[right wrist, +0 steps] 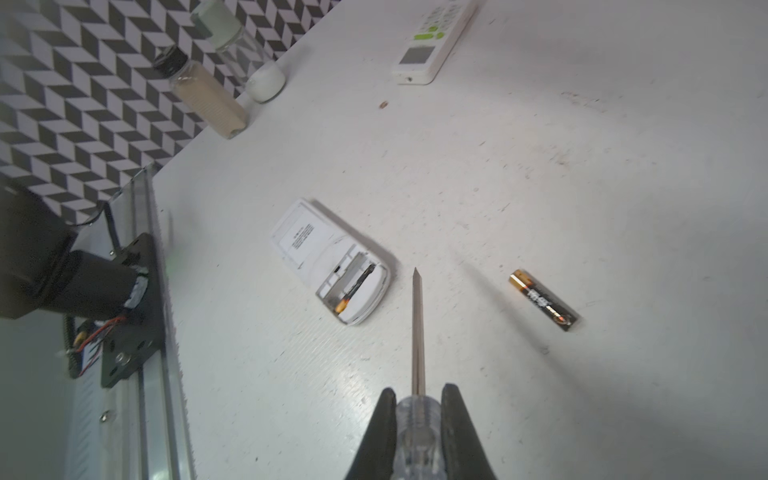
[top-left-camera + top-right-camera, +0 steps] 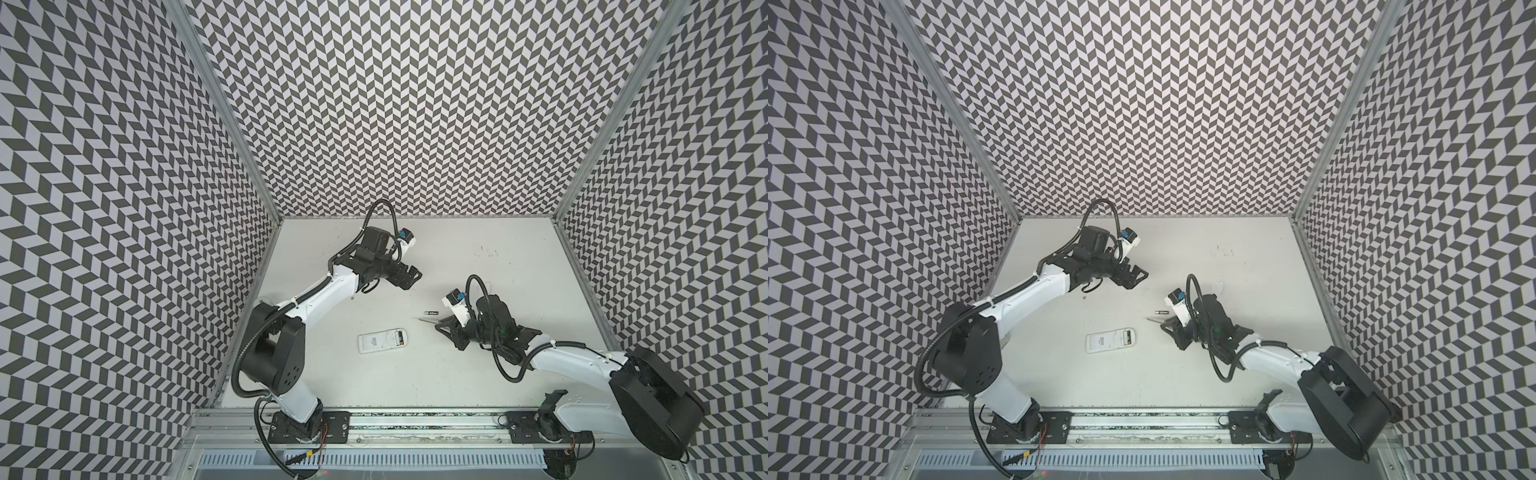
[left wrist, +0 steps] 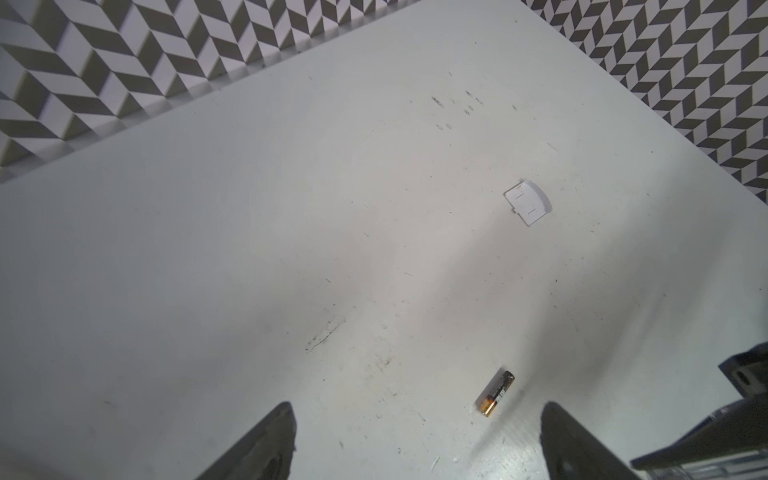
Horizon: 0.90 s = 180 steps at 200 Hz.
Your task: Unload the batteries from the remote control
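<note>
Chevron-walled white table (image 2: 374,249) holds a loose battery (image 2: 431,311); left gripper (image 2: 412,279) gapes empty, right gripper (image 1: 417,395) clamps the screwdriver (image 1: 417,332).

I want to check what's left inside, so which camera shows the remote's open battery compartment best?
The right wrist view: the remote lies close, compartment open, one battery inside. In both top views the remote is small, details unclear. The left wrist view does not show it.

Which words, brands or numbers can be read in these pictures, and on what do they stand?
None can be read.
Loose battery: light print on the black casing, blurred.
Label on the back of the open remote: dark print, too small.
Second remote: button markings, too small.
</note>
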{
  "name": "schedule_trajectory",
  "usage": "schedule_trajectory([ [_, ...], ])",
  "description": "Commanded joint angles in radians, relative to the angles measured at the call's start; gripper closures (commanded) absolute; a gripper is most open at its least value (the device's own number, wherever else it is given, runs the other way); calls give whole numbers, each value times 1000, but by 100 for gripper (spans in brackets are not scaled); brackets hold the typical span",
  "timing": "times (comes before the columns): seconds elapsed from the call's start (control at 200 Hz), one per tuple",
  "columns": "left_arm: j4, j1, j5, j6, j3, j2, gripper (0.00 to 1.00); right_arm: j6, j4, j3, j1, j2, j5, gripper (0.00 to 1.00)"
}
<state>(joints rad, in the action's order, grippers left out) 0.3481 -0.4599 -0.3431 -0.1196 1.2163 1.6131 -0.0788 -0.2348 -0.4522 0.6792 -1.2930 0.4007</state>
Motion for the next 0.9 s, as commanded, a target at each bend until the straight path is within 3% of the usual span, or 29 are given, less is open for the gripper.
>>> schedule_trajectory([
  [0.0, -15, 46, 52, -52, -61, -45, 6, 31, -17, -2, 17, -32, 33, 100],
  [0.1, -39, 74, 57, -73, -94, -76, 6, 0, 73, -42, 16, -73, -52, 100],
  [0.34, -123, 200, -22, -31, -218, -154, 5, -16, 76, -27, 20, -48, -48, 100],
  [0.676, -164, 323, -46, -27, -274, -209, 3, 84, 81, -46, 126, -42, 149, 100],
  [0.896, -180, 344, -45, -36, -287, -214, 2, 112, 103, -92, 168, -139, 135, 100],
])
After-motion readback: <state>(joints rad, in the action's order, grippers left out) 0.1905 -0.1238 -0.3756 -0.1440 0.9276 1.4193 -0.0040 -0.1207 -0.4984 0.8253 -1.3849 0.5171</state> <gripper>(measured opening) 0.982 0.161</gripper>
